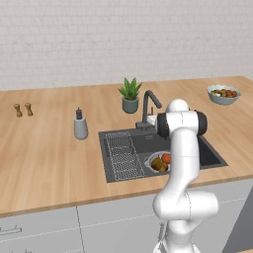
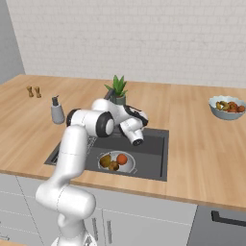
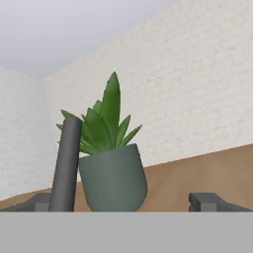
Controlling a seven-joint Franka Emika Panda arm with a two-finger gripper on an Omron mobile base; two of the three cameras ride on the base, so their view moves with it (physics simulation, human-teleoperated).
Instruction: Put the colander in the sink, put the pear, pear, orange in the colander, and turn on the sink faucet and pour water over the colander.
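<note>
The claw (image 3: 126, 202) is hanging wide open with nothing in it, up by the faucet (image 1: 149, 106) at the far edge of the sink (image 1: 207, 154). The colander (image 2: 116, 162) is sitting in the near part of the basin, holding the pears (image 2: 108, 162) and the orange (image 2: 122, 159).

No water is running, so the lever looks like the next target. It is small; the claw could be slipping past it or knocking the spout aside so the stream misses the colander.

The plant (image 3: 112, 168) is standing just behind the faucet, crowding the approach. A wire rack (image 1: 122, 154) is lying in the sink's left half, a soap bottle (image 1: 80, 125) is farther left, and a fruit bowl (image 2: 227, 106) is sitting far right on the tabletop (image 1: 44, 148).
</note>
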